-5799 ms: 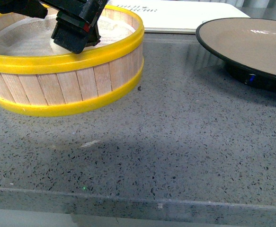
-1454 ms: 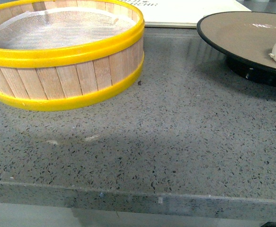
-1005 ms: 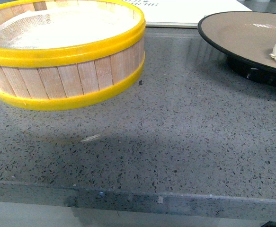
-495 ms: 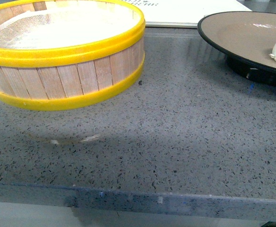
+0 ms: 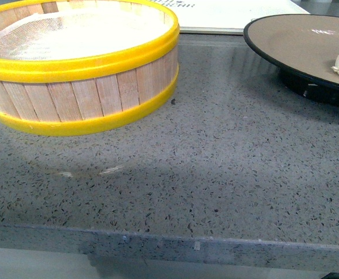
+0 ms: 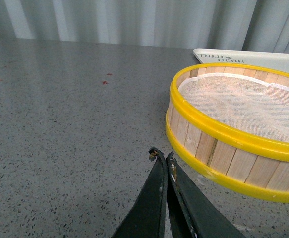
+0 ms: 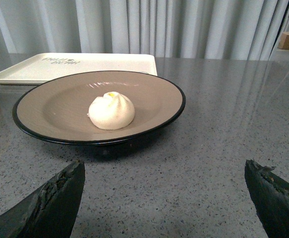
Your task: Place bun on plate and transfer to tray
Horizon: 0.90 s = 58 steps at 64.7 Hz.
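pleated white bun (image 7: 111,110) on plate (image 7: 50,111)

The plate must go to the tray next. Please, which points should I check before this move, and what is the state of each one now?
1. The bun lies on the plate, near its middle: ok.
2. The right gripper is open and faces the plate: ok.
3. The right gripper has hold of the plate's rim: not ok, it is apart from the plate.
4. The tray has room: ok for the part that shows, which is bare.
5. The left gripper is shut and beside the steamer basket, not at the plate: ok.
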Each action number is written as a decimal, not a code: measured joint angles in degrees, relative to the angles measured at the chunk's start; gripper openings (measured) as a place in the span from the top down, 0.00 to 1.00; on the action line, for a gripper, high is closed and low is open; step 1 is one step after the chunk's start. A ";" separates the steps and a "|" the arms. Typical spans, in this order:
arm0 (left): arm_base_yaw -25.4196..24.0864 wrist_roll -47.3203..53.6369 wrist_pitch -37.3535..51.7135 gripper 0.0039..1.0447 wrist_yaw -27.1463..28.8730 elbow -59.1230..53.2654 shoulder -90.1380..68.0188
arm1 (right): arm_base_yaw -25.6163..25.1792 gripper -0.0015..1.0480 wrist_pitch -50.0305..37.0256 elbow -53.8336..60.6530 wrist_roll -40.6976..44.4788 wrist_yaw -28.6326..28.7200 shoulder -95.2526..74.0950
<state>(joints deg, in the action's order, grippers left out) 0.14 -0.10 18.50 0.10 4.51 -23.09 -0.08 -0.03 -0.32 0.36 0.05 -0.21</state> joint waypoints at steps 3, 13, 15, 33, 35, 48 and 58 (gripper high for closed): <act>0.00 0.00 -0.83 0.96 -0.02 -0.59 1.38 | 0.00 0.09 0.00 0.00 0.00 0.00 0.00; 0.00 0.00 -2.56 0.96 -0.04 -1.62 4.15 | 0.00 0.09 0.00 0.00 0.00 0.00 0.00; 0.00 0.00 -2.93 0.96 -0.04 -1.77 4.68 | 0.00 0.09 0.00 0.00 0.00 0.00 0.00; 0.00 -0.02 -4.44 0.96 -0.07 -3.02 9.05 | 0.00 0.09 0.00 0.00 0.00 0.00 0.00; 0.00 -0.02 -4.63 0.96 -0.07 -3.02 9.40 | 0.00 0.09 0.00 0.00 0.00 0.00 0.00; 0.00 -0.02 -7.43 0.96 -0.07 -3.02 12.17 | 0.00 0.09 0.00 0.00 0.00 0.00 0.00; 0.00 -0.02 -17.68 0.96 -0.13 -3.02 20.59 | 0.00 0.09 0.00 0.00 0.00 -0.02 0.00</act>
<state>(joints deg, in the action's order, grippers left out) 0.14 -0.12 0.82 -0.03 1.50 -2.50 -0.08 -0.03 -0.32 0.36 0.03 -0.21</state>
